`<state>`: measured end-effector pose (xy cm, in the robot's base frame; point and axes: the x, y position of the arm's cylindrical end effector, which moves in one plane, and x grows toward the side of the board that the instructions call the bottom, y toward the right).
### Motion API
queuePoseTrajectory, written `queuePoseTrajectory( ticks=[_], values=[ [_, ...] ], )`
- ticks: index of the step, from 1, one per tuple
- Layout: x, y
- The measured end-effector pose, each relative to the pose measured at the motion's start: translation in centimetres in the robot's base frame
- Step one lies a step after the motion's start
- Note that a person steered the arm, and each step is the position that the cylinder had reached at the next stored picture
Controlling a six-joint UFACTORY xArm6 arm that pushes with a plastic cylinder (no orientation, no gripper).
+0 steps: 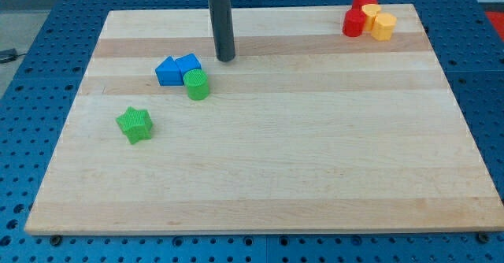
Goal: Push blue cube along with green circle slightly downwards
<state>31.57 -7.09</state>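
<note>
A blue cube [189,64] sits on the wooden board [260,168] in the upper left part of the view, touching a blue triangular block [166,72] on its left. A green circle, a short cylinder [197,84], touches the cube's lower right side. My tip [226,59] rests on the board just right of the blue cube and above the green circle, a small gap apart from both.
A green star [135,124] lies below and left of the blue blocks. At the view's top right corner a red star [365,0], a red cylinder [353,23], a yellow block [371,12] and a yellow cylinder [383,26] cluster together.
</note>
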Motion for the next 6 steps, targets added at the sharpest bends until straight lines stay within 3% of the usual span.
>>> queuePoseTrajectory(
  ticks=[2,4,6],
  values=[
    [-0.2,-4.9],
    [3.5,-4.9],
    [3.0,-4.4]
  ],
)
